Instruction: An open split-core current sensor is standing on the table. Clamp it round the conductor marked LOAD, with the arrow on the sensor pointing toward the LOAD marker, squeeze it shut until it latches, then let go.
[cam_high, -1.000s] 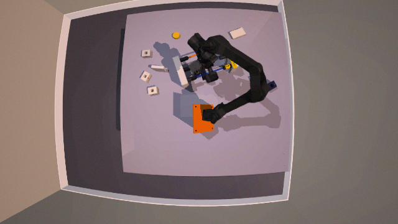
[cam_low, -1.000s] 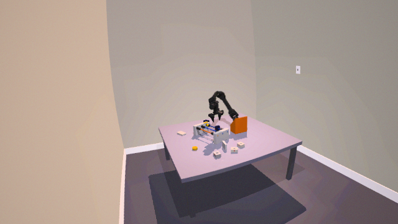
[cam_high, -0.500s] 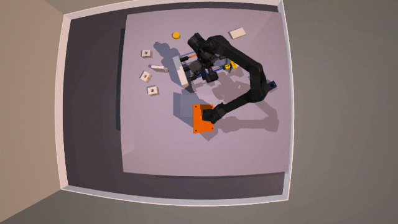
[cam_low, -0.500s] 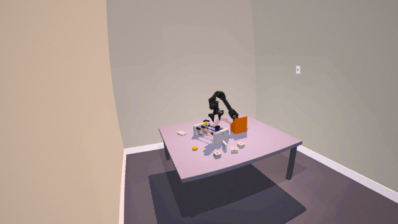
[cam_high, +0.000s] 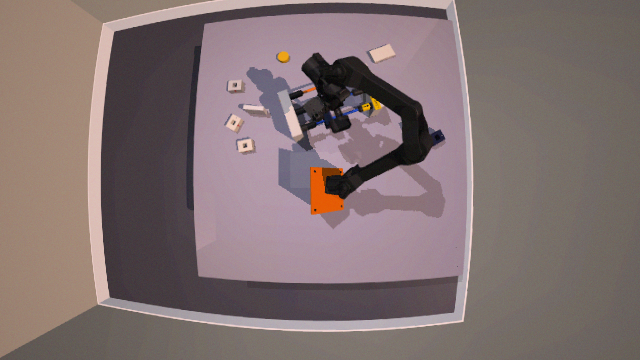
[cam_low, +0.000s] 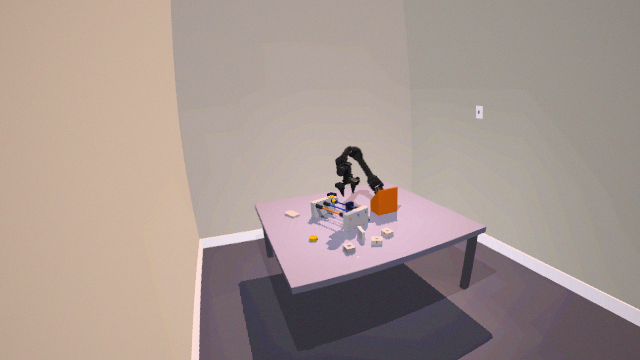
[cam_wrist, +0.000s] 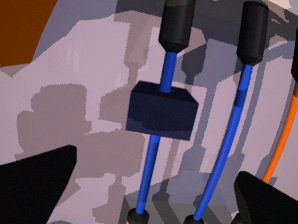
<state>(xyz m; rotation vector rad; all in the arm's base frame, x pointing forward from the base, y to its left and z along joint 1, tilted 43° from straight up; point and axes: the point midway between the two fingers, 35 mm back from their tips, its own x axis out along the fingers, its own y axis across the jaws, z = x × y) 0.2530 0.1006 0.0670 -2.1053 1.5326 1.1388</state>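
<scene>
The dark navy sensor sits round the outer blue conductor, which enters and leaves it at opposite faces. From above its halves look together, with a faint seam; the latch and arrow cannot be made out. In the top view the arm hides it. My gripper is open and empty, above the sensor and not touching it. Its fingers spread wide at the bottom corners of the wrist view. Yellow tags are at the far end of the conductors; their lettering is unreadable.
A second blue conductor and an orange one run beside it between white end plates. Several small white blocks, a yellow disc, an orange block and another navy block stand around.
</scene>
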